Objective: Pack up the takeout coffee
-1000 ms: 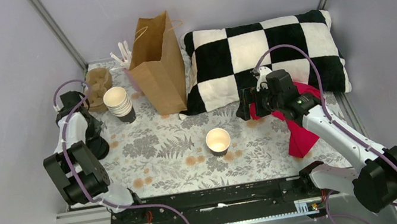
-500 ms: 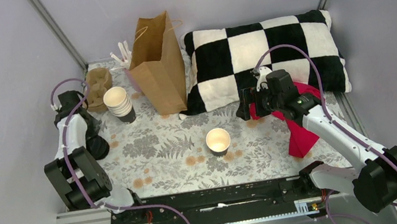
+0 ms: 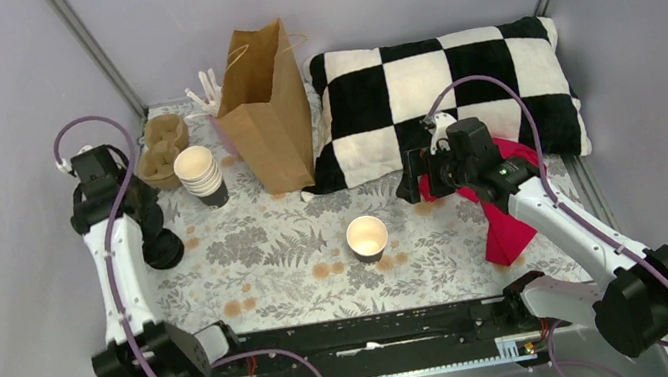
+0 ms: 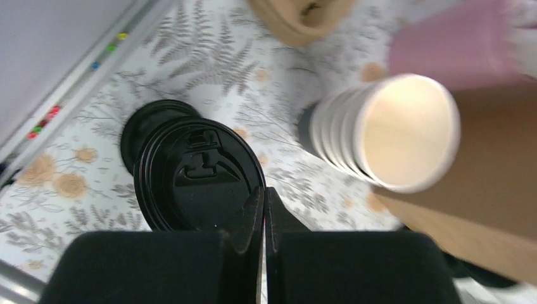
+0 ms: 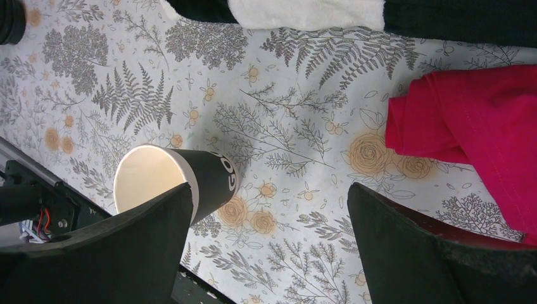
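Top external view: a lidless coffee cup [image 3: 367,237], black paper with a pale smooth inside, stands alone at mid-table on the fern-and-rose printed tablecloth [image 3: 259,251]. At the left rear are a nested stack of cups [image 3: 199,175] and a molded pulp cup tray [image 3: 163,143], both beside a creased brown paper bag [image 3: 267,108]. A plush black-and-white checked pillow [image 3: 446,90] lies across the back, with a rumpled red cloth [image 3: 506,227] in front of it.

On the left wrist view, the left gripper [image 4: 263,193] has its fingers pressed together on the right rim of a glossy round black lid [image 4: 196,174]. That lid sits higher and larger in the picture than the pile of lids [image 4: 149,123] under it. The right gripper [image 5: 269,190] is spread wide over the cloth, and the cup stands just beside its left finger, partly behind it.

Since a second ago the left arm has stretched out. Its elbow has swung toward the near edge and its wrist has lifted toward the left wall. The right arm and the cup have not moved.

From above, the left fingers merge with the black pile. The cup's lettering is cut off after "GO". White sticks [image 3: 207,89] behind the bag are too small to identify.
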Available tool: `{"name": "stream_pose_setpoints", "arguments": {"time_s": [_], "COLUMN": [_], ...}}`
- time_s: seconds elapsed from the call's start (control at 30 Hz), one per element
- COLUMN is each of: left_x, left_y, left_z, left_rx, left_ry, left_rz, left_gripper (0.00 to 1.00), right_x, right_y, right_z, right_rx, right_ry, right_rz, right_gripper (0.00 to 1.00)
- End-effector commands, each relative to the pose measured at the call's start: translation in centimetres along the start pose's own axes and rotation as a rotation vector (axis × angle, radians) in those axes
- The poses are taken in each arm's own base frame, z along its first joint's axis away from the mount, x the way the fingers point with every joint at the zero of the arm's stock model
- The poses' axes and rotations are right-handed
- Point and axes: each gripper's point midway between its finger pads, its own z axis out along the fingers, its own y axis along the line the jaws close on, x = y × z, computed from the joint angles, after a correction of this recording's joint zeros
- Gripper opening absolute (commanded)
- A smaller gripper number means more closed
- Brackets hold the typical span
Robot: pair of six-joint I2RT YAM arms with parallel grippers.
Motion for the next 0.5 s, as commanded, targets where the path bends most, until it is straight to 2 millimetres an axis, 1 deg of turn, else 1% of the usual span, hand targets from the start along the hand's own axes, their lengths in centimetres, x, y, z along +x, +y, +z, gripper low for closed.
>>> {"name": "stream_pose_setpoints", "arguments": {"time_s": [0.0,0.1,0.17,0.23,0.3,0.37,0.43,0.47], "left_x": [0.1,1.8,2.9,4.1,5.3,6.4,7.3,8.2], "left_y": [-5.5,-9.9,-12.0,-13.9,-15.2,-15.9,-16.4,-16.7], "left_z": [-6.7,-12.3,-16.2,-20.1,-24.0,-27.0,-29.2,-29.8], "left_rx": [0.357,0.701,0.892,1.081,1.281,1.447,1.569,1.618], "left_ry": [-0.007,0.029,0.039,0.046,0.065,0.085,0.106,0.133], "left_rz": [0.0,0.019,0.048,0.069,0.063,0.048,0.04,0.036], "left_gripper": [0.0,0.0,0.0,0.0,0.0,0.0,0.0,0.0], "right_x": [-1.4,-1.4,-1.5,-1.8,-2.2,-2.7,-3.5,-3.9], "right_y": [1.3,1.9,2.7,3.9,5.6,8.0,10.3,11.5], "right_z": [-0.4,-0.7,-1.1,-1.8,-2.7,-3.9,-5.2,-5.8], "right_rx": [-0.039,-0.062,-0.095,-0.149,-0.229,-0.335,-0.429,-0.477], "right_ry": [-0.034,-0.031,-0.029,-0.041,-0.055,-0.066,-0.096,-0.114], "right_rz": [-0.022,-0.026,-0.029,-0.034,-0.038,-0.037,-0.036,-0.031], "right_gripper": [0.98,0.98,0.98,0.98,0.98,0.98,0.98,0.98]}}
